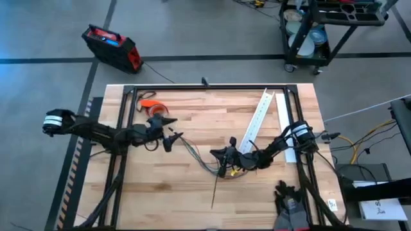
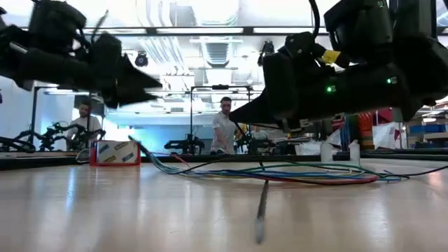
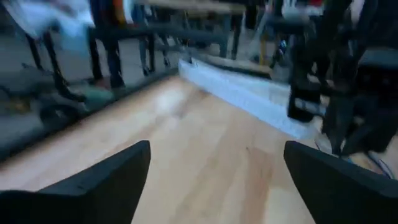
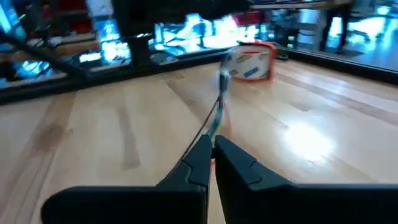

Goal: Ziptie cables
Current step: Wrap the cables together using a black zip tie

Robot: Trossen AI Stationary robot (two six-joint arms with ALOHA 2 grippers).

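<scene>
Right gripper (image 1: 226, 158), high view: sits just right of table centre, over the near-right end of the cables (image 1: 196, 157). The cables run as a thin bundle from there up-left toward the left gripper (image 1: 172, 137), which sits left of centre with its fingers spread. The ziptie (image 1: 216, 190) is a thin dark strip over the wooden table (image 1: 186, 199), held by the right gripper and angled toward the near edge. A white slotted channel (image 1: 258, 119) lies diagonally at far right; an orange tape roll (image 1: 153, 106) sits at far left, near the left arm.

Low view: both grippers hang above the tabletop. The cables (image 2: 280, 173) trail flat across the wood, green, blue and red strands, rising at their left end. The ziptie (image 2: 262, 210) hangs from the right gripper's fingertips, pointing toward the camera. The tape roll (image 2: 115, 152) stands at far left. Two people stand in the room behind.

Left wrist view: left gripper (image 3: 217, 180) fingers wide apart, bare wood between them. White channel (image 3: 242, 93) ahead, the right arm beyond it.

Right wrist view: right gripper (image 4: 212, 152) fingers pressed together on the ziptie; beyond it the cables lead away toward the tape roll (image 4: 250, 62).
</scene>
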